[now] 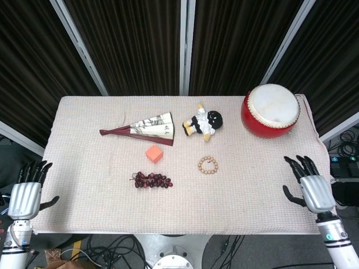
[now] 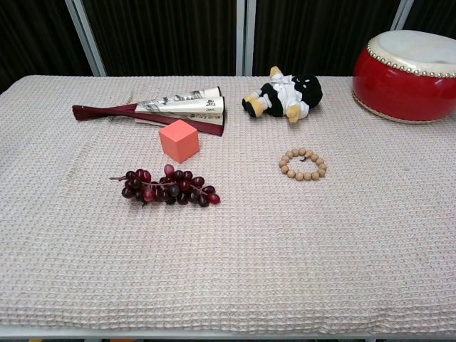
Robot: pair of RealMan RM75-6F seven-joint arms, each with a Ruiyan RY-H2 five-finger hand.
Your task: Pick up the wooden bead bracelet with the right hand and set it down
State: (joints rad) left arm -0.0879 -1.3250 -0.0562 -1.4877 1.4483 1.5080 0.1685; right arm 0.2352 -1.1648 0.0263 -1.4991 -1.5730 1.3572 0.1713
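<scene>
The wooden bead bracelet [image 1: 208, 164] lies flat on the beige cloth near the table's middle, a small ring of pale beads [image 2: 303, 164]. My right hand [image 1: 309, 187] hovers over the table's right front part, fingers spread and holding nothing, well to the right of the bracelet. My left hand [image 1: 25, 191] hangs off the table's left front corner, fingers apart and empty. Neither hand shows in the chest view.
A red drum [image 1: 271, 110] stands at the back right. A plush doll [image 1: 205, 123] lies behind the bracelet. A folded fan [image 1: 143, 129], an orange cube [image 1: 154, 153] and a bunch of dark grapes [image 1: 152, 180] lie to the left. The cloth-covered table [image 1: 90, 185] reaches under my right hand.
</scene>
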